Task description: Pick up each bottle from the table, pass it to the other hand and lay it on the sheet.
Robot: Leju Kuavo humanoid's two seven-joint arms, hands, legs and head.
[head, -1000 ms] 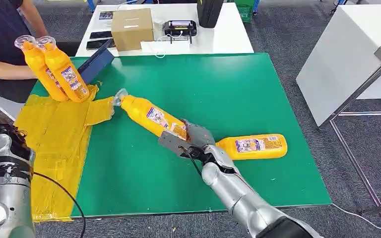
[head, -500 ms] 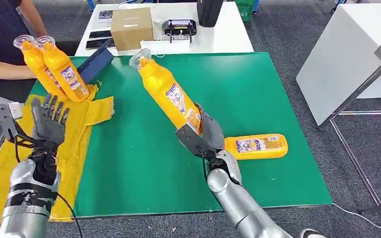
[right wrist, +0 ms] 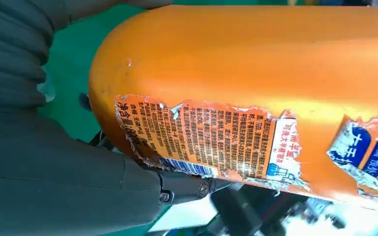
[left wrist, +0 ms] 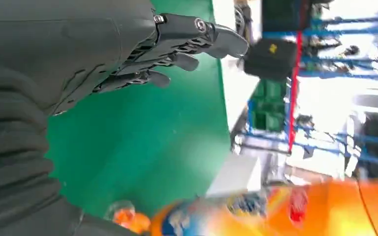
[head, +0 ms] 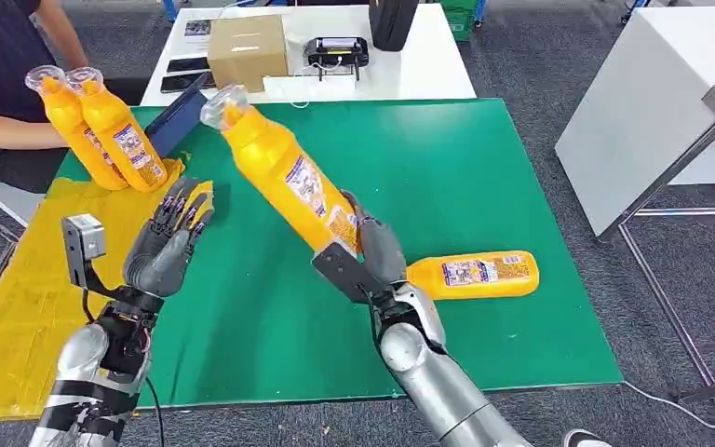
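Observation:
My right hand (head: pixel 372 251) grips the base of an orange bottle (head: pixel 284 172) and holds it tilted above the green mat, clear cap pointing up toward my left. The right wrist view has its torn label (right wrist: pixel 211 142) up close. My left hand (head: pixel 168 244) is raised with fingers spread, a short way left of that bottle and not touching it; its fingers (left wrist: pixel 177 49) are apart in the left wrist view, the bottle (left wrist: pixel 275 211) blurred beyond. A second bottle (head: pixel 475 275) lies flat on the mat. Two more bottles (head: pixel 102 130) lean at the yellow sheet (head: pixel 47 279).
A person (head: pixel 0 74) sits at the far left by the two leaning bottles. A dark tablet (head: pixel 179 116) rests on the mat's (head: pixel 428 168) far left corner. Behind it, a white table holds a cardboard box (head: pixel 247 51) and a device (head: pixel 338 51). Another white table (head: pixel 652 102) stands right.
My right hand lifted the bottle off the mat and swung its cap up and toward my left. My left arm came down from the left edge and moved in toward the bottle.

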